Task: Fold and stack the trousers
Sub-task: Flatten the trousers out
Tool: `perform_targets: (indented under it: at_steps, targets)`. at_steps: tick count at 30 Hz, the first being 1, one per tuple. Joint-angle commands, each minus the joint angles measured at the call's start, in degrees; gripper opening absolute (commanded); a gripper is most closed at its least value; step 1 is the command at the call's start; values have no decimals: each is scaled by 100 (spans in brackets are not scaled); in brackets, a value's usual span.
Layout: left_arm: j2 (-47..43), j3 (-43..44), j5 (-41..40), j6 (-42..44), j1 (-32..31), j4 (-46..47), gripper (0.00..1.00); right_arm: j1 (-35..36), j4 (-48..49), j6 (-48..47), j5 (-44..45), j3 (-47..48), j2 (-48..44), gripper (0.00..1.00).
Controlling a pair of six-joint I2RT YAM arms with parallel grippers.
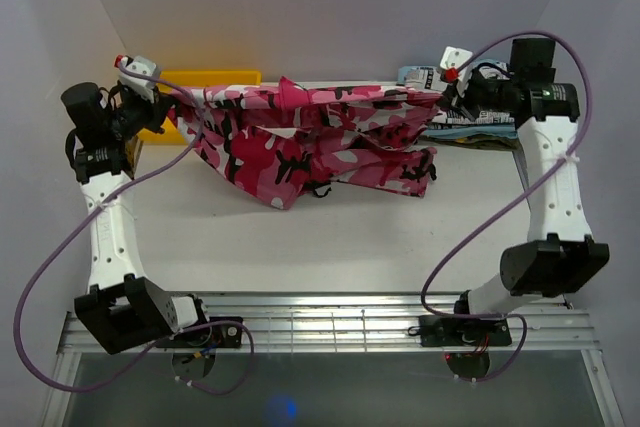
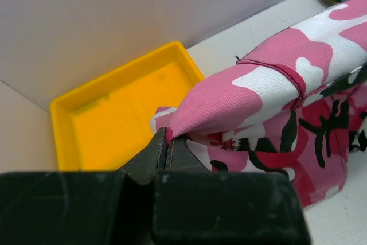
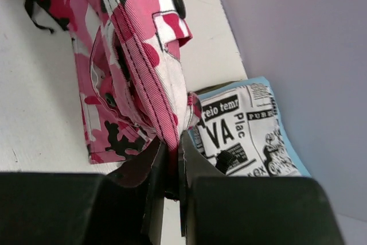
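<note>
The pink camouflage trousers hang stretched between both grippers across the back of the table, their lower part hanging above the tabletop. My left gripper is shut on the trousers' left end; in the left wrist view the cloth runs out of the closed gripper. My right gripper is shut on the right end; in the right wrist view the gripper pinches a stitched edge of the trousers.
A yellow tray sits at the back left, also in the left wrist view. A newspaper-print garment on light blue cloth lies at the back right, under the right gripper. White walls enclose the table.
</note>
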Motion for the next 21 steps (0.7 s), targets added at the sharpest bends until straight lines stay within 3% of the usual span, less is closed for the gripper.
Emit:
perform_targets:
  at_steps: [1,5,12,17,21]
  targets:
    - [-908,-407,-787,108,202,738,0,-193,476,-32,749,-510,-742,8]
    - [-1806,-742,-1251,223,202,1002,0,-351,1021,170,1030,-766,-1760,8]
    - [-3257,-1041,-1649,583,211,687,0,-413,1655,170,1382,-1566,-3388,8]
    - [-3337,-637,-1974,592,202,-69,0,-413,1955,302,1865,-1962,-4328,8]
    - [-3250,-453,-1448,628,211,-360,0,-413,1771,249,2146,-2277,-4603,8]
